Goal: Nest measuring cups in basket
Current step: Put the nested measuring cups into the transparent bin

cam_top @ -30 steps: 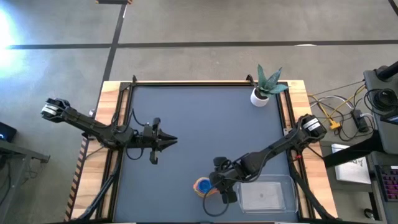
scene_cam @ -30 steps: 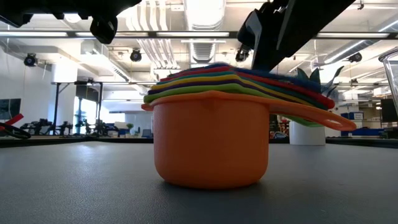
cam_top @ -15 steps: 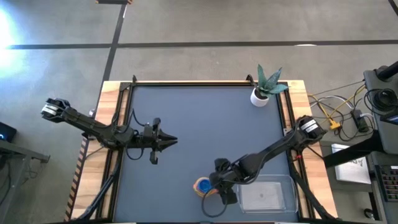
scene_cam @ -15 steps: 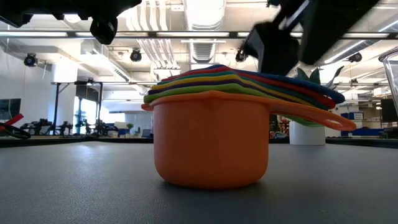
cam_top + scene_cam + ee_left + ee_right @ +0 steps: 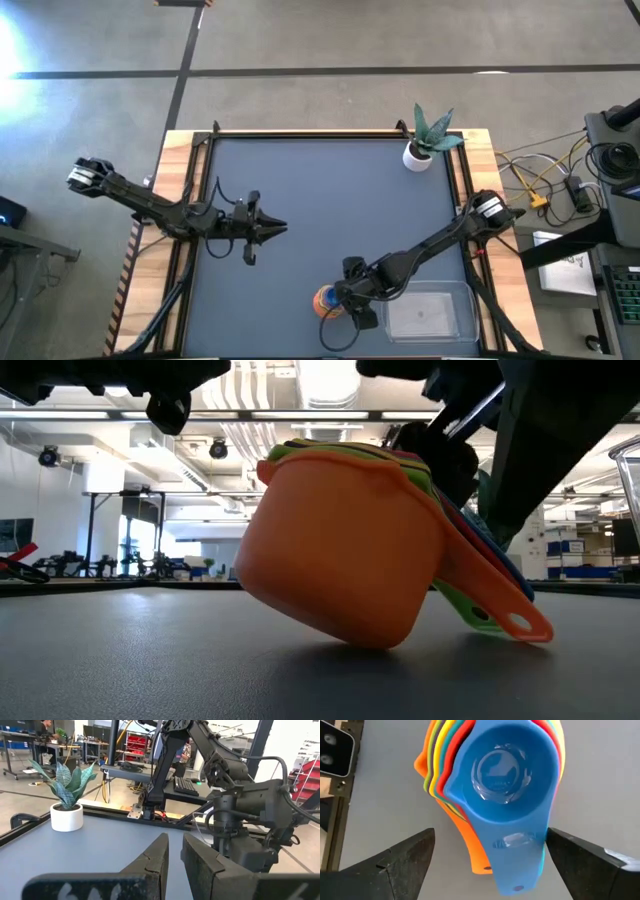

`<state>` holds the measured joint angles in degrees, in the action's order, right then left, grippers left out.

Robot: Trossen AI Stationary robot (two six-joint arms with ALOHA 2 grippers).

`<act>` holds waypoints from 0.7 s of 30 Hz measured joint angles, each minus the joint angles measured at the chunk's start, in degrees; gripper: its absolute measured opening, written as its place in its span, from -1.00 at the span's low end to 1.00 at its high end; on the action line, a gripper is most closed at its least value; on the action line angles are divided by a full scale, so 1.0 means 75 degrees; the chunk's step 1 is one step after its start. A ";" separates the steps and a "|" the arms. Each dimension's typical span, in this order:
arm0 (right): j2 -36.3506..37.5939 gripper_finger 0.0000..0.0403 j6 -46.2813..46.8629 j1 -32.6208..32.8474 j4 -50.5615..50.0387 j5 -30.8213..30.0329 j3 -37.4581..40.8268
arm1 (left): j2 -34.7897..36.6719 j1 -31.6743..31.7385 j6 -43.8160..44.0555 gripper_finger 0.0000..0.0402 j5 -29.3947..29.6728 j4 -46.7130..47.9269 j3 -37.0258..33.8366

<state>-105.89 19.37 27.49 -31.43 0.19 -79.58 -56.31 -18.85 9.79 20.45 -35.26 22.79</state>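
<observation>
Cups: your nested measuring cups (image 5: 345, 550), blue innermost and orange outermost, sit tipped on the mat, handles slanting down to touch it, just left of the basket (image 5: 430, 312) at the near edge.
Right gripper (image 5: 487, 857): your fingers stand wide apart either side of the stacked handles, holding nothing.
Left gripper (image 5: 172, 857): your fingers are nearly together, empty, over the table's left middle.
Plant pot (image 5: 418, 155): far right corner.

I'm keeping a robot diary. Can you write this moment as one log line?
right tool: open, straddling stack handles | nested cups: tipped on table, outside basket | left tool: waiting over table's left side
</observation>
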 joint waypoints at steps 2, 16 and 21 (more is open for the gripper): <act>0.0084 0.83 -0.0005 0.0000 -0.0070 -0.0012 -0.0036 | -0.0044 0.0000 -0.0001 -0.80 -0.0003 0.0003 0.0000; 0.0007 0.83 -0.0044 -0.0201 -0.0242 -0.0023 -0.0028 | -0.0103 0.0015 0.0029 -0.80 -0.0002 -0.0045 0.0000; -0.0136 0.83 -0.0080 -0.0178 -0.0064 0.0162 -0.0025 | -0.0103 0.0015 0.0030 -0.80 -0.0001 -0.0045 0.0000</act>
<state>-106.91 18.76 26.15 -31.91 1.41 -79.77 -57.08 -18.74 10.02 20.44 -35.59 22.79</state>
